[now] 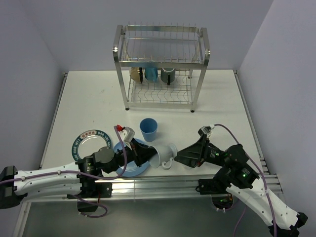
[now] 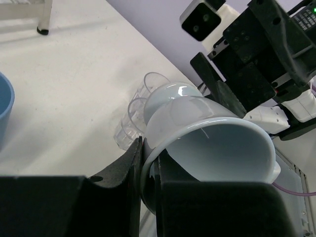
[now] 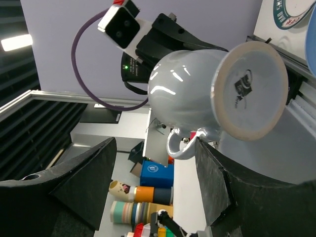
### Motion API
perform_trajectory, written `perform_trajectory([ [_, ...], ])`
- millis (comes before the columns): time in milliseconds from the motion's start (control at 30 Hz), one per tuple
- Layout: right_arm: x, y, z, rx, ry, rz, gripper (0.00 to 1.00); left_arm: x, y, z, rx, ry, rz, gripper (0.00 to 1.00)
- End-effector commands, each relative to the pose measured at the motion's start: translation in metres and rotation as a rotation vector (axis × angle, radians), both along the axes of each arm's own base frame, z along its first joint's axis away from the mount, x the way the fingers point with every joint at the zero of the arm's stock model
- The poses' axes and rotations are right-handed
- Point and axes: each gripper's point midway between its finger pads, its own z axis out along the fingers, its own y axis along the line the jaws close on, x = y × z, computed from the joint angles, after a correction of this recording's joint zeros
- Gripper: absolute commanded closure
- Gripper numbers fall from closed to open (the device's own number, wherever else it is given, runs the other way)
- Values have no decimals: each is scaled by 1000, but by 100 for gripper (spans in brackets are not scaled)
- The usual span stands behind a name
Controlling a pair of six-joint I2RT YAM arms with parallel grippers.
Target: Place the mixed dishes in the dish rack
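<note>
My left gripper (image 1: 148, 154) is shut on the rim of the white mug (image 1: 164, 154), one finger inside and one outside (image 2: 148, 150). It holds the mug (image 2: 212, 143) tilted on its side just right of the blue plate (image 1: 129, 167). My right gripper (image 1: 183, 157) is open and empty, its jaws spread (image 3: 155, 173) just right of the mug's base (image 3: 247, 89) and handle. Two clear glasses (image 2: 136, 111) lie on the table behind the mug. The blue tumbler (image 1: 148, 129) stands upright. The patterned-rim plate (image 1: 91, 140) lies at the left. The dish rack (image 1: 160, 64) stands at the back.
The rack's lower tier holds a cream cup (image 1: 136, 74), a blue cup (image 1: 151, 74) and a dark mug (image 1: 168, 75). The upper tier shows no dishes. The table's near edge is a metal rail (image 1: 158, 185). Walls close in on both sides.
</note>
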Motion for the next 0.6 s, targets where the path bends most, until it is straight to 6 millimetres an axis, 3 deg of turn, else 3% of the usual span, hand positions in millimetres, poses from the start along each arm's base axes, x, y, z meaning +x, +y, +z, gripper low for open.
perform_trajectory([
  [0, -6, 0, 13, 37, -26, 28, 28, -4, -2, 96, -254, -141, -24, 100],
  [267, -8, -1, 13, 41, -21, 32, 29, -2, -4, 123, -267, -215, -19, 100],
  [567, -10, 1, 31, 126, -24, 54, 31, -2, -18, 123, -268, -234, -42, 100],
])
